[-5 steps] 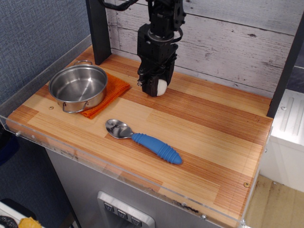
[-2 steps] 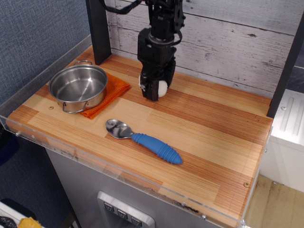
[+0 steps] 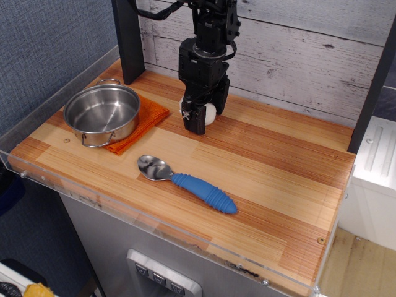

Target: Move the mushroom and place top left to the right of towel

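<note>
in the only view, my claw [image 3: 200,117] is open around the mushroom [image 3: 208,114] low over the far left of the table [image 3: 272,173], just right of the towel [image 3: 146,121] under the pot [image 3: 102,112]. i'm judging only lifting the arm away is remaining.

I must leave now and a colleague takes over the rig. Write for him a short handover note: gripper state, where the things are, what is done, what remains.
Gripper: open around the mushroom, low over the wooden table, just right of the towel. The mushroom rests on the wood.
Towel: back left of the table, with the steel pot standing on it.
Spoon: front middle, well apart from the gripper.
Done: the mushroom is carried to the spot at the right of the towel.
Left: lift the arm away.
</note>
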### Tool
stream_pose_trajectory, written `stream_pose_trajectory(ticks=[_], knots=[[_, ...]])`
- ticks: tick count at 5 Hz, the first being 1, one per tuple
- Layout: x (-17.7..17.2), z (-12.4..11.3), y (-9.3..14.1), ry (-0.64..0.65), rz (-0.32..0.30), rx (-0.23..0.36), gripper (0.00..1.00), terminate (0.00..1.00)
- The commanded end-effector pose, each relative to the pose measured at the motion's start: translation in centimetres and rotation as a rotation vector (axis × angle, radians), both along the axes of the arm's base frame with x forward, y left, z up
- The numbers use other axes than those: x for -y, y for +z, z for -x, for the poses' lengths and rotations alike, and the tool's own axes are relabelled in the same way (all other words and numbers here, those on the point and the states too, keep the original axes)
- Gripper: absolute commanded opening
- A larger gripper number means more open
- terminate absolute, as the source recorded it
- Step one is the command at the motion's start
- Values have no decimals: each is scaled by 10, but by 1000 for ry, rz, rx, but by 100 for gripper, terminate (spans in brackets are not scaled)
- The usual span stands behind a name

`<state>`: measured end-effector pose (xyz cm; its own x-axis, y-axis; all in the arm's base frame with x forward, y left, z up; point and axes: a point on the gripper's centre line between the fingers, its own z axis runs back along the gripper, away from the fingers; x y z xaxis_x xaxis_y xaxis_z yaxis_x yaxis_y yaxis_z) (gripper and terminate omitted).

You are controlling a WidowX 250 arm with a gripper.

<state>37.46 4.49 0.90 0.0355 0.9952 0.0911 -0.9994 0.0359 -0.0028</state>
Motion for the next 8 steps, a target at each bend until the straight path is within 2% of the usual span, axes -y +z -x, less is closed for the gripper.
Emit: stream_pose_trajectory(ticks=[1,2,4,7,8], knots=[[-1,4,28,-6,-9,56,100,0],[2,3,42,-22,-3,87,100,0],[3,9,81,-28,-33,151,100,0],[19,39,151,-52,-62,281,100,0],[21,47,164,-59,-31,306,100,0]])
